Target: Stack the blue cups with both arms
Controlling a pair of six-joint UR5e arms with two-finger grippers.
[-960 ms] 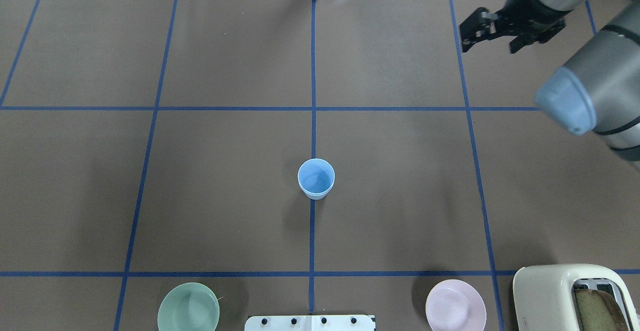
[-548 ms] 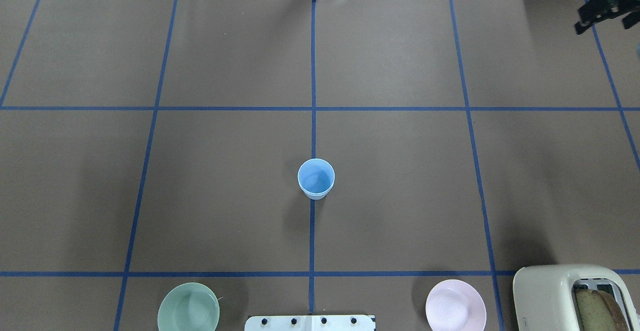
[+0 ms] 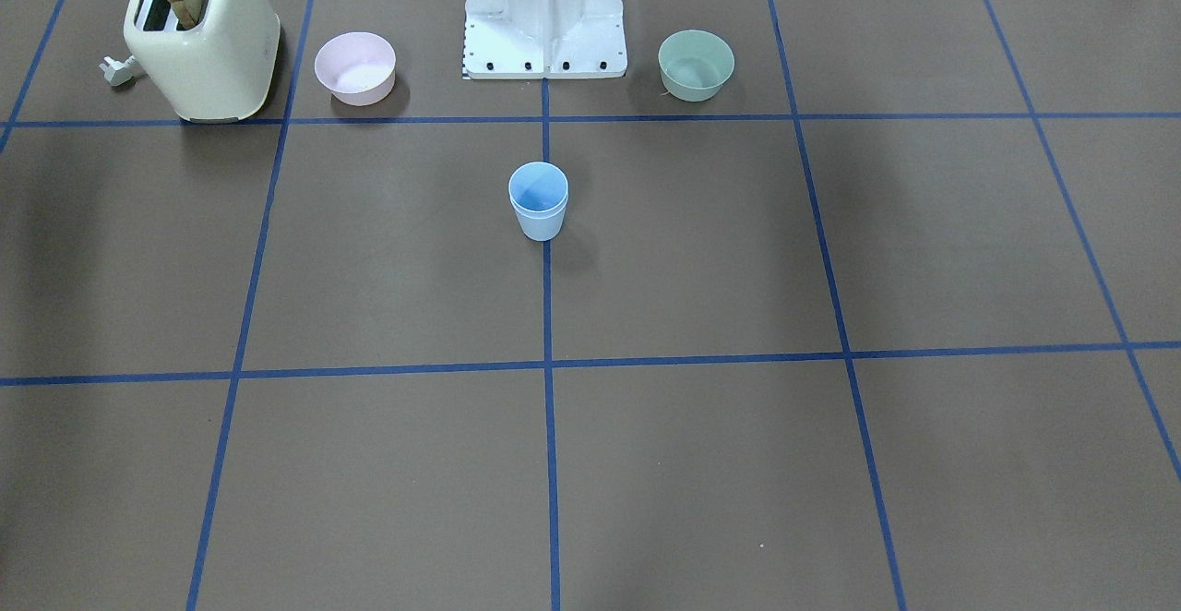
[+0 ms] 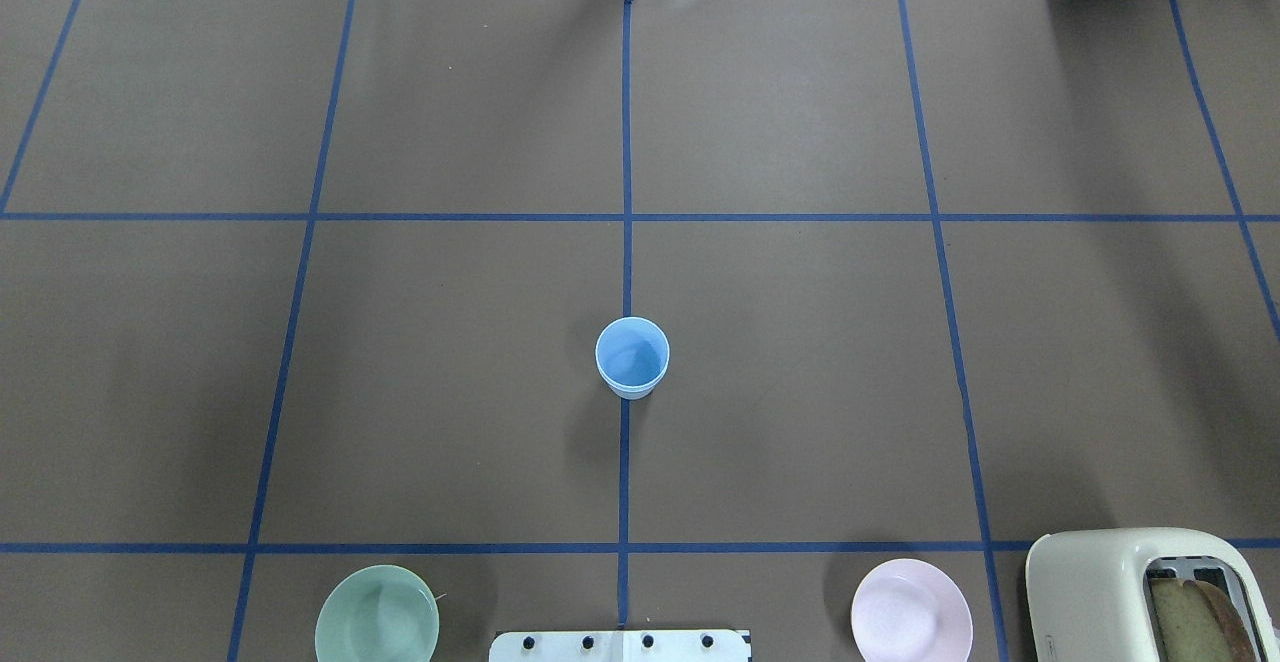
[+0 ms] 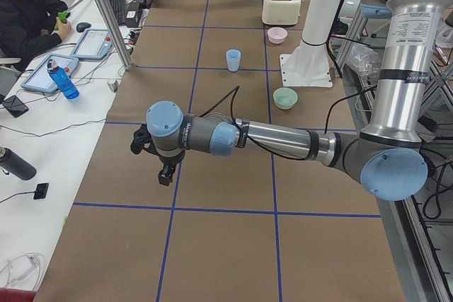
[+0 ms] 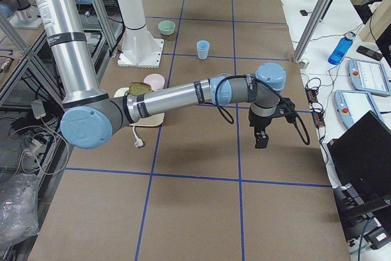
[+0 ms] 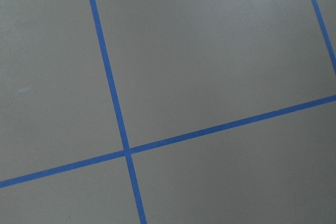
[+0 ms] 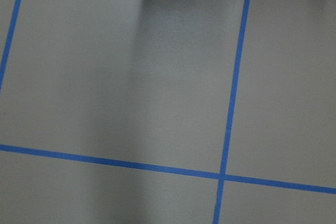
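Note:
The two blue cups (image 4: 632, 357) stand nested as one upright stack on the centre tape line; the front-facing view (image 3: 538, 200) shows two rims, one inside the other. Both grippers are far from the stack and show only in the side views. My left gripper (image 5: 153, 163) hangs over the table's left end, and my right gripper (image 6: 263, 134) hangs over the right end. I cannot tell whether either is open or shut. Both wrist views show only brown paper and blue tape lines.
A mint-green bowl (image 4: 377, 620) and a pink bowl (image 4: 911, 614) sit near the white base mount (image 3: 544, 29). A cream toaster (image 4: 1110, 592) holding bread stands at the near right. An operator (image 5: 28, 15) sits by the far side bench.
My right arm and gripper swung right from the far right of the table and left the overhead view. The stacked cups have not moved.

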